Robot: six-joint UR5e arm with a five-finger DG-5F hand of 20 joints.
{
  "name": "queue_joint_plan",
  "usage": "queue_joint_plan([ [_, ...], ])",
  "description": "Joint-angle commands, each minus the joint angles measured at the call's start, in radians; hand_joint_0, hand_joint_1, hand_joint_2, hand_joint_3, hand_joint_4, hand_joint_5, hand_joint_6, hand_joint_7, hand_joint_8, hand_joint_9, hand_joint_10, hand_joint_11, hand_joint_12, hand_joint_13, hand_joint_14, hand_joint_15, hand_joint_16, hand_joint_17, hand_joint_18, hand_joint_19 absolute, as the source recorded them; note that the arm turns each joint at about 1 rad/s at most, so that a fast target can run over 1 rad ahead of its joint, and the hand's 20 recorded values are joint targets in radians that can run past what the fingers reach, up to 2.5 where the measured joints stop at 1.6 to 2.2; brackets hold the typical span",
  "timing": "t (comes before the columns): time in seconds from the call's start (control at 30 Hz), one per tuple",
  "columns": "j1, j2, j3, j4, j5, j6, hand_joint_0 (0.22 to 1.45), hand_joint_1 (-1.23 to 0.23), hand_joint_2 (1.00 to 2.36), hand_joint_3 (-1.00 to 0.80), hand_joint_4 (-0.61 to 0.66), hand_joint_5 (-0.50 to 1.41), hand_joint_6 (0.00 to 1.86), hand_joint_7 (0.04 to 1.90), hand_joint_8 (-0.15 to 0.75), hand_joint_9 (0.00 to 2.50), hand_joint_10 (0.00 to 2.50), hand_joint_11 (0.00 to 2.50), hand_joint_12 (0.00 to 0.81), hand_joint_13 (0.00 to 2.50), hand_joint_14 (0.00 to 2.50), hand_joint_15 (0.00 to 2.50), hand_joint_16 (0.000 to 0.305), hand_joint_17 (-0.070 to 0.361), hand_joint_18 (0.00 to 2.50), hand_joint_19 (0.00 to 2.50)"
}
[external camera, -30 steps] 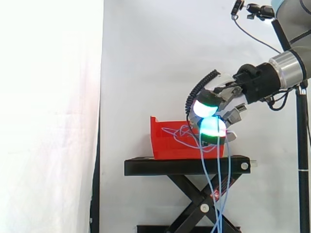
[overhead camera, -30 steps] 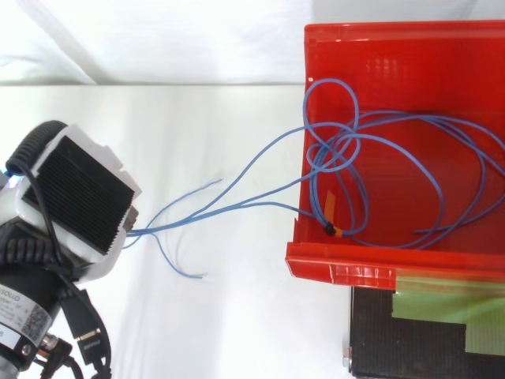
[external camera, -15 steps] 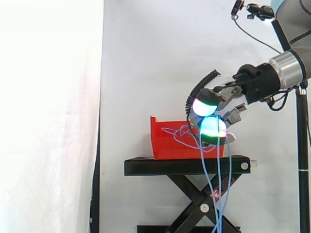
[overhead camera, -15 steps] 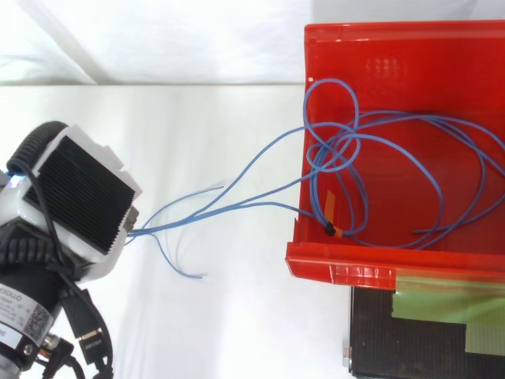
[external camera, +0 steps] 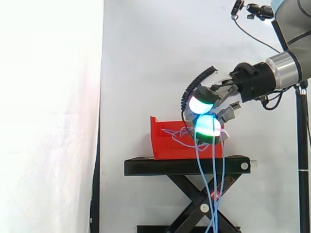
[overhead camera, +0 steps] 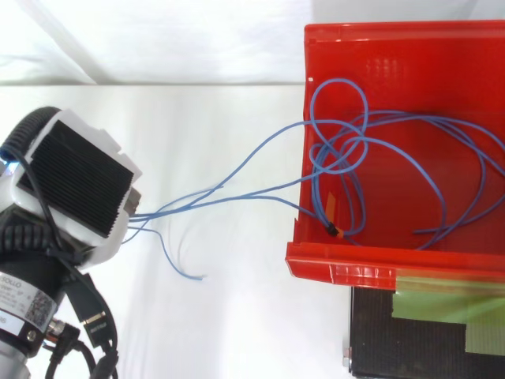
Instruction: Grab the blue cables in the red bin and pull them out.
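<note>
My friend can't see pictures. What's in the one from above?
A robot hand at the left holds thin blue cables that stretch over the wall of a red bin on the right. Inside the bin they lie in tangled loops.

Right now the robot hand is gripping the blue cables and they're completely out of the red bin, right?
Not out. The robot hand is gripping the blue cables, but the top view shows their loops lying inside the red bin.
</note>
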Motion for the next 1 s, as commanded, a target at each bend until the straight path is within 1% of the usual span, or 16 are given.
queue_joint_plan([
  [0.0,-0.002,0.001,-0.001,0.025,-0.01,-0.04,0.63,-0.7,1.0,-1.0,0.16,1.08,0.37,0.76,0.264,1.34,0.03,1.09,0.334,1.15,2.5,0.73,0.055,0.124,1.16,1.22],
  [0.07,-0.004,0.001,-0.001,0.033,-0.015,-0.055,0.63,-0.71,1.0,-1.0,0.16,1.08,0.37,0.76,0.26,1.34,0.03,1.09,0.344,1.15,2.5,0.72,0.055,0.125,1.14,1.21],
  [0.17,-0.005,0.001,-0.001,0.056,-0.022,-0.101,0.63,-0.72,1.0,-1.0,0.17,1.07,0.38,0.75,0.264,1.32,0.03,1.09,0.342,1.15,2.5,0.73,0.056,0.126,1.13,1.19],
  [0.33,-0.005,-0.001,-0.001,0.069,-0.024,-0.123,0.62,-0.73,1.0,-1.0,0.18,1.06,0.39,0.74,0.27,1.31,0.03,1.08,0.351,1.15,2.5,0.69,0.057,0.128,1.13,1.16],
  [0.37,-0.005,-0.001,-0.001,0.073,-0.024,-0.124,0.62,-0.73,1.0,-1.0,0.18,1.06,0.39,0.73,0.27,1.31,0.03,1.07,0.343,1.15,2.5,0.71,0.057,0.128,1.12,1.16],
  [0.53,-0.005,0.001,-0.001,0.092,-0.038,-0.158,0.62,-0.75,1.0,-1.0,0.2,1.04,0.42,0.72,0.274,1.29,0.03,1.09,0.348,1.14,2.5,0.71,0.057,0.129,1.11,1.17],
  [0.6,-0.005,-0.001,-0.001,0.097,-0.041,-0.167,0.61,-0.77,1.0,-1.0,0.22,1.01,0.46,0.69,0.28,1.28,0.03,1.09,0.347,1.14,2.5,0.69,0.058,0.13,1.09,1.13],
  [0.63,-0.007,0.001,-0.001,0.099,-0.044,-0.175,0.61,-0.79,1.0,-1.0,0.23,1.01,0.47,0.68,0.282,1.28,0.03,1.09,0.354,1.13,2.5,0.71,0.057,0.129,1.09,1.16],
  [0.77,-0.007,0.001,-0.001,0.099,-0.045,-0.172,0.63,-0.87,1.0,-1.0,0.24,0.95,0.56,0.62,0.282,1.26,0.03,1.1,0.347,1.11,2.5,0.71,0.057,0.127,1.07,1.2],
  [0.93,-0.007,0.001,-0.001,0.097,-0.045,-0.17,0.66,-0.93,1.0,-1.0,0.25,0.93,0.59,0.62,0.273,1.24,0.03,1.13,0.336,1.09,2.5,0.71,0.053,0.12,1.06,1.29],
  [0.97,-0.007,0.001,-0.001,0.097,-0.045,-0.17,0.68,-0.94,1.0,-1.0,0.25,0.92,0.63,0.6,0.267,1.24,0.03,1.13,0.332,1.08,2.5,0.7,0.051,0.116,1.06,1.33],
])
